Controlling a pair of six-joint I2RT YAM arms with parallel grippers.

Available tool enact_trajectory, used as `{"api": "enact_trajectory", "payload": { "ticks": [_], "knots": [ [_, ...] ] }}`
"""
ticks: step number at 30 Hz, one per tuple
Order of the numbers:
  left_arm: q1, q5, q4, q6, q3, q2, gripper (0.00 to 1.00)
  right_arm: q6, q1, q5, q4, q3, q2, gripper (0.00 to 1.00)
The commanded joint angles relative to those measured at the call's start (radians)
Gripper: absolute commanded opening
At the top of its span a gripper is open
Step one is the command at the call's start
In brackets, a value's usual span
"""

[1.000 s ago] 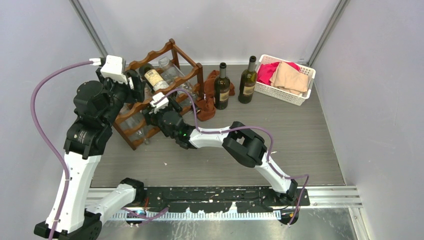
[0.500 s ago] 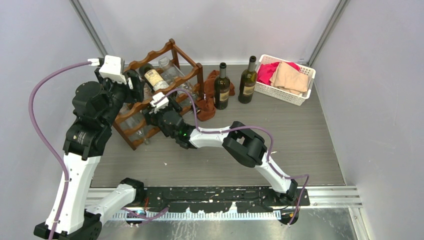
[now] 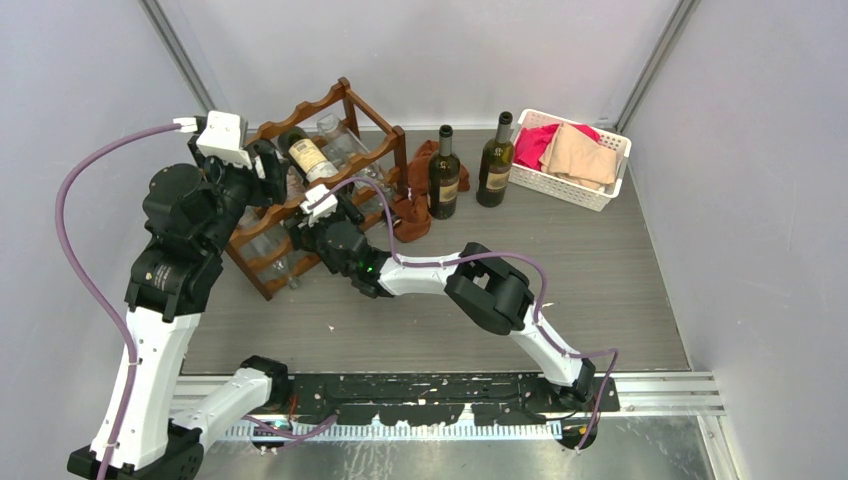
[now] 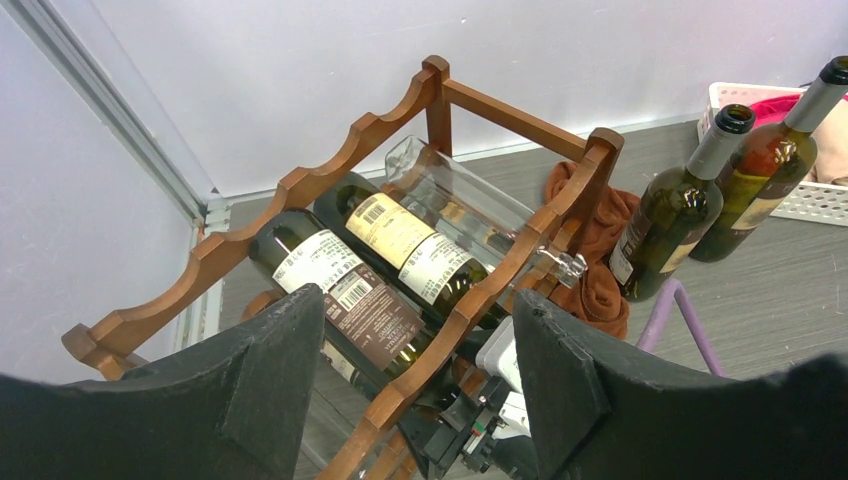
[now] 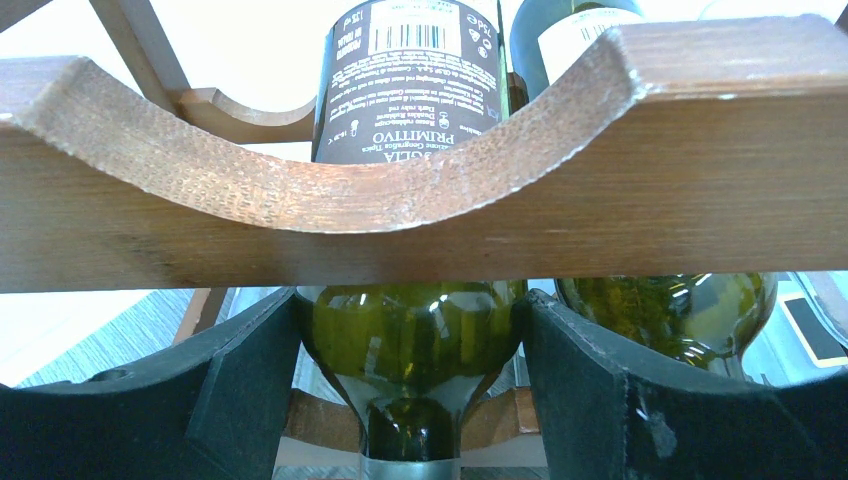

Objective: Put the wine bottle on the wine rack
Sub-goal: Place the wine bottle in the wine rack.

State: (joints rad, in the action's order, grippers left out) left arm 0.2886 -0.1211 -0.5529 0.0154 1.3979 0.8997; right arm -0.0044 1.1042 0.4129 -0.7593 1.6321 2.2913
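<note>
Green glass wine bottle (image 5: 410, 335) lies in the lower tier of the wine rack (image 3: 312, 105), under its front rail (image 5: 330, 215). Since a second ago we see both arms stay almost still, so we judge only the release remains. The right gripper (image 5: 410, 300) clamps the bottle's shoulder at medium width; the left gripper (image 4: 415, 300) gapes empty above the rack's top tier.
</note>
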Motion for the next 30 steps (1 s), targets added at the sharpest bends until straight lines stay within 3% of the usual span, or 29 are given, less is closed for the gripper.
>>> {"api": "enact_trajectory", "payload": {
  "ticks": [1, 19, 30],
  "knots": [
    [0.001, -0.005, 0.072, 0.0, 0.005, -0.016, 0.69, 0.047, -0.014, -0.02, -0.187, 0.02, -0.075, 0.74],
    [0.001, 0.003, 0.076, -0.005, 0.004, -0.021, 0.68, 0.064, -0.014, -0.028, -0.159, 0.012, -0.09, 0.84],
    [0.001, 0.007, 0.084, 0.005, 0.006, -0.022, 0.68, 0.083, -0.015, -0.02, -0.121, 0.033, -0.086, 0.84]
  ]
}}
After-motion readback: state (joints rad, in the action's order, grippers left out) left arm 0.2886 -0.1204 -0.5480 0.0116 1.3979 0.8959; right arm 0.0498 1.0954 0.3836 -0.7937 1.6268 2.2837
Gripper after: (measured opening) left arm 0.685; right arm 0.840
